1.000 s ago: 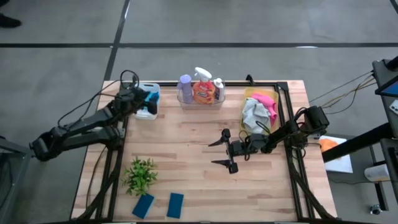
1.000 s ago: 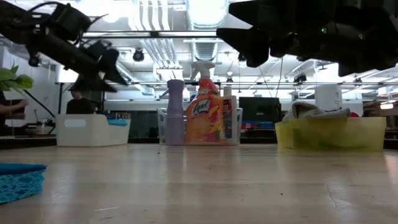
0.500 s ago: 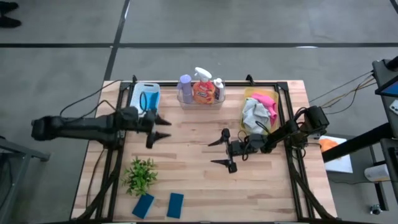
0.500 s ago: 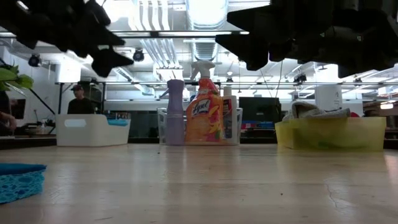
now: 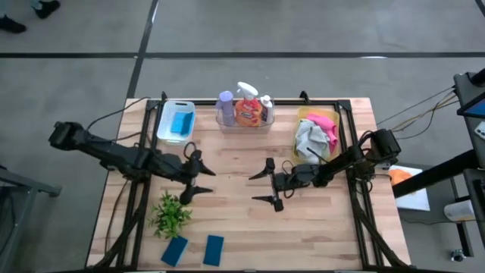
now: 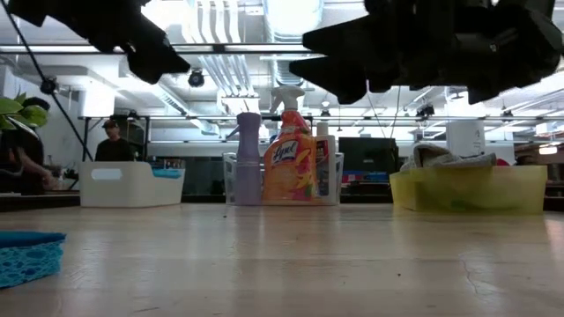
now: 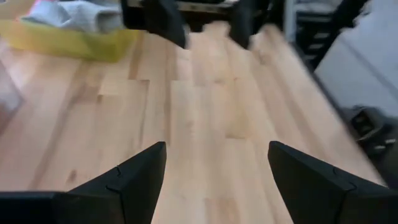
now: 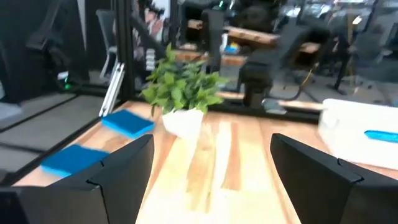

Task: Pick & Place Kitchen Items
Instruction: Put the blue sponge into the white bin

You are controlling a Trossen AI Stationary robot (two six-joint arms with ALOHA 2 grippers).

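hovering wide open, left gripper (image 5: 198, 175) nearer than the equally open right gripper (image 5: 266, 184) to two small blue rectangular sponges (image 5: 194, 249) lying toward the table's near edge beyond the green potted plant (image 5: 171, 213).

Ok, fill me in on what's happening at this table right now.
Nothing is being held. The left gripper is open above the bare wood, near the plant and the two blue sponges at the front. The right gripper is open too, mid-table. The bottles sit in the clear tray, the cloths in the yellow tray, and a sponge in the white tray.
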